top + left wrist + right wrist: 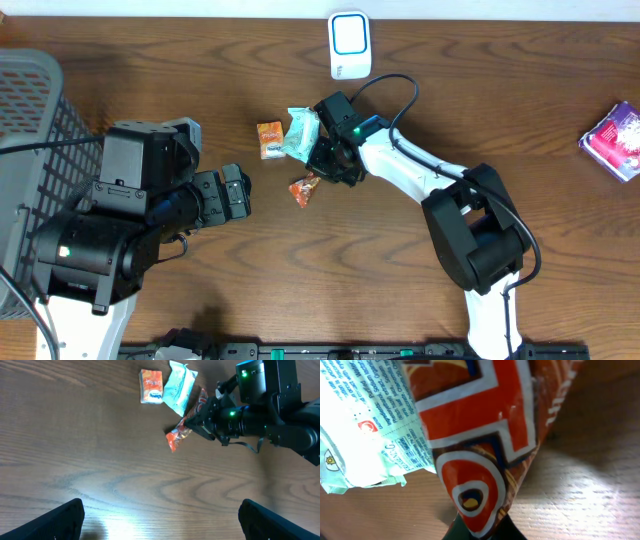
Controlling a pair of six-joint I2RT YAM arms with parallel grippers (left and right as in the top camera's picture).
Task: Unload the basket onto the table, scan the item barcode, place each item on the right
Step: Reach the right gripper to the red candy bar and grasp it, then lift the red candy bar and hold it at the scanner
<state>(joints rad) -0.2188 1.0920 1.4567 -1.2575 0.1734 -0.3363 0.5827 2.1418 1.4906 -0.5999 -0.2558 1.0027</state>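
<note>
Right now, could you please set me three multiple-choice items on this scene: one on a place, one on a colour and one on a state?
1. Where in the overhead view is the scanner?
A. bottom left
B. top centre
C. far right

2. What colour is the lone pack at the right end?
A. green
B. yellow
C. purple

3. How is the right pincer?
A. shut on the red wrapper
B. open and empty
C. shut and empty

Answers:
1 B: it stands at the table's top edge, midway across.
2 C: its wrapping shows purple with pink.
3 A: the left wrist view shows the wrapper pinched at its tips.
</note>
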